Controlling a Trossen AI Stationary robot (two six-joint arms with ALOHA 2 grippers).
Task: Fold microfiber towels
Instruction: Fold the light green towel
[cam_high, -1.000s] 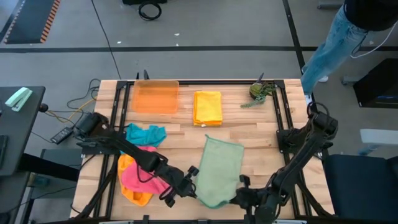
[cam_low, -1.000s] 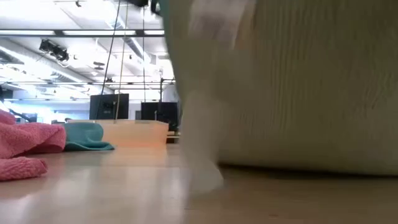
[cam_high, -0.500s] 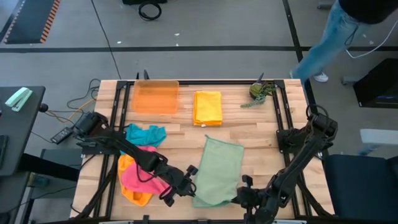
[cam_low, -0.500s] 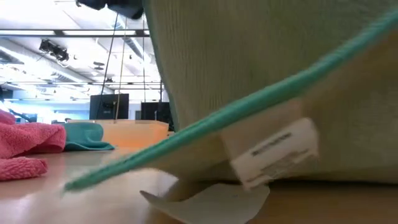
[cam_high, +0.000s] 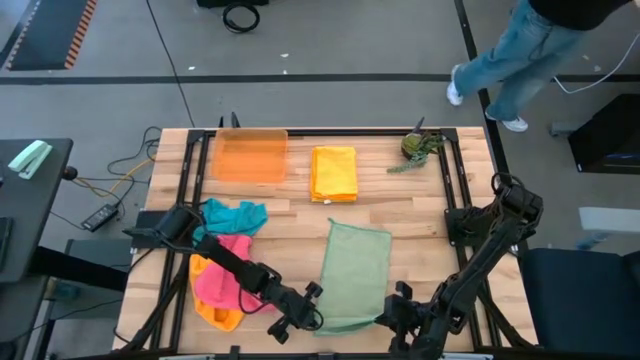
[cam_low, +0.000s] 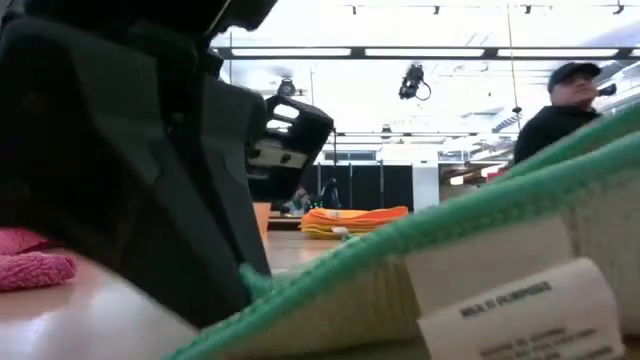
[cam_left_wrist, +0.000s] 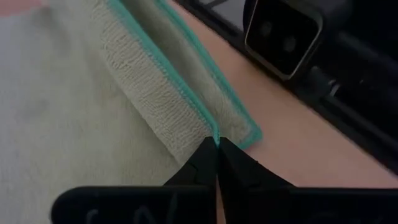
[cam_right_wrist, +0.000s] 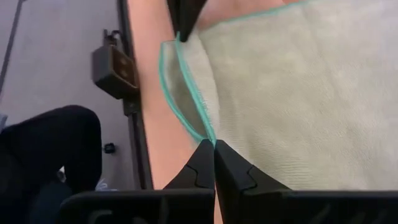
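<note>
Two grippers pinch the near corners of the sage-green microfiber towel with teal edging (cam_high: 354, 275), which lies lengthwise at the table's front centre: left gripper (cam_left_wrist: 216, 144) and right gripper (cam_right_wrist: 213, 144), both clamped shut on its hem. Judged step: start of a fold; next, carry both corners evenly toward the far edge. Low view is partly blocked by a dark arm; the white tag (cam_low: 520, 312) is partly readable.

tray (cam_high: 251, 156) | folded towel (cam_high: 334, 173) right of it | plant (cam_high: 415, 147) further right (far edge) | towel heap (cam_high: 222, 270) nearer than tray
</note>
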